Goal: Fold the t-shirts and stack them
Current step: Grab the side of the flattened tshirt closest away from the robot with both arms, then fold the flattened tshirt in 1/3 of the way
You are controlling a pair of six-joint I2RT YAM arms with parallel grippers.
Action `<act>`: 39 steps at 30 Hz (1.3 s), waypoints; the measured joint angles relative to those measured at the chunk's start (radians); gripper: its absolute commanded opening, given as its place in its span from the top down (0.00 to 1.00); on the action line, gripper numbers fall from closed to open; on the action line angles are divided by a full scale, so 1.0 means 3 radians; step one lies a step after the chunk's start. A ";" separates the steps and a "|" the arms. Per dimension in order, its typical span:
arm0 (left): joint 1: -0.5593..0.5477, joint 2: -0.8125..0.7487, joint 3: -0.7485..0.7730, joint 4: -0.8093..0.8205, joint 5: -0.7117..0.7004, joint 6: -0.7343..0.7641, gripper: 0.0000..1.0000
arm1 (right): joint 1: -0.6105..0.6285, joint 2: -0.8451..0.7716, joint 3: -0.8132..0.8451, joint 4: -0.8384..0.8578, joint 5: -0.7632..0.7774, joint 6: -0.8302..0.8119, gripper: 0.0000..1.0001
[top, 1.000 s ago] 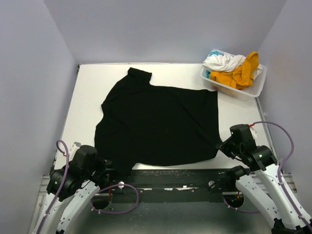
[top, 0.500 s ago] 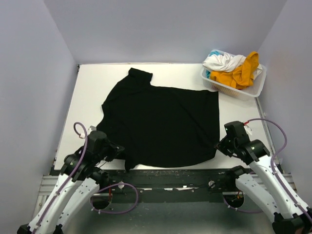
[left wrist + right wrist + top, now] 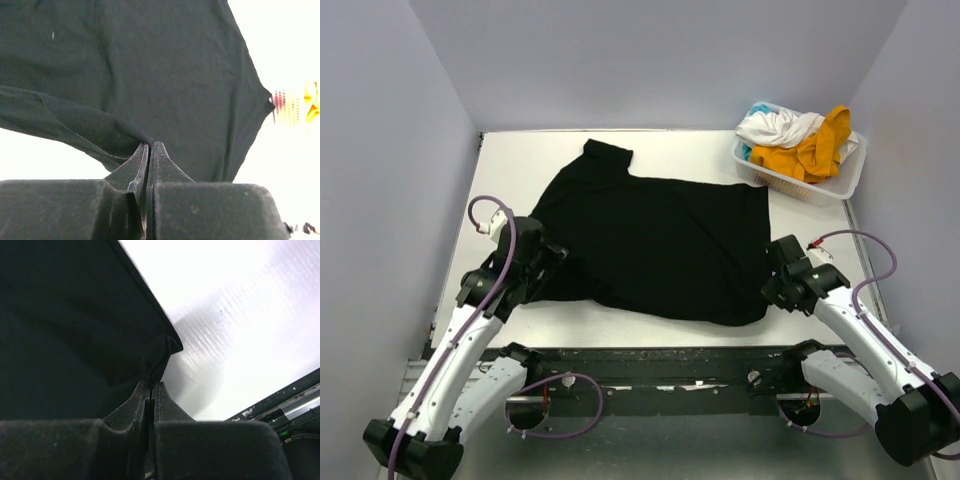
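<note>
A large black t-shirt [image 3: 660, 240] lies spread on the white table [image 3: 650, 150], its near edge lifted and drawn away from the front. My left gripper [image 3: 560, 262] is shut on the shirt's near-left corner; the left wrist view shows the cloth [image 3: 150, 75] pinched at the fingertips [image 3: 150, 146]. My right gripper [image 3: 769, 287] is shut on the near-right corner; the right wrist view shows the corner [image 3: 162, 352] bunched at the tips [image 3: 151, 385]. White [image 3: 775, 126], mustard-yellow [image 3: 815, 150] and teal [image 3: 758, 108] t-shirts lie heaped in the basket.
A white slotted plastic basket [image 3: 840, 185] stands at the table's back right corner. Grey walls close in the left, back and right sides. A dark rail [image 3: 670, 358] runs along the table's front edge between the arm bases.
The left gripper has moved away from the front edge toward the middle, carrying the black shirt's near-left corner. The shirt's near edge has left the table's front edge.
</note>
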 measured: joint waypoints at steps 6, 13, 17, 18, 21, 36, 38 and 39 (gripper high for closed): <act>0.0361 0.0462 0.0027 0.0434 0.0109 0.0305 1.00 | 0.0000 0.0103 0.0081 0.0154 0.0137 0.0004 0.83; 0.0491 0.0942 0.0103 0.0955 0.0262 0.0575 1.00 | 0.0000 0.0451 0.0173 0.0479 0.0209 0.0001 0.84; 0.0558 0.1277 0.0235 0.1176 0.0318 0.0724 1.00 | 0.0000 0.0589 0.0195 0.0646 0.0291 -0.0011 0.84; 0.0575 0.1352 0.0270 0.1230 0.0340 0.0759 1.00 | 0.0000 0.0633 0.0202 0.0678 0.0308 -0.0017 0.84; 0.0614 0.1540 0.0345 0.1378 0.0375 0.0858 1.00 | 0.0000 0.0774 0.0240 0.0741 0.0367 -0.0022 0.84; 0.0656 0.2238 0.0814 0.1548 0.0385 0.1193 1.00 | 0.0000 0.0763 0.0238 0.1214 0.0640 0.0020 0.81; 0.0656 0.2333 0.0880 0.1548 0.0385 0.1209 1.00 | 0.0000 0.0863 0.0240 0.1241 0.0676 0.0001 0.76; 0.0656 0.2387 0.0919 0.1544 0.0384 0.1214 1.00 | 0.0000 0.0921 0.0245 0.1242 0.0703 0.0003 0.76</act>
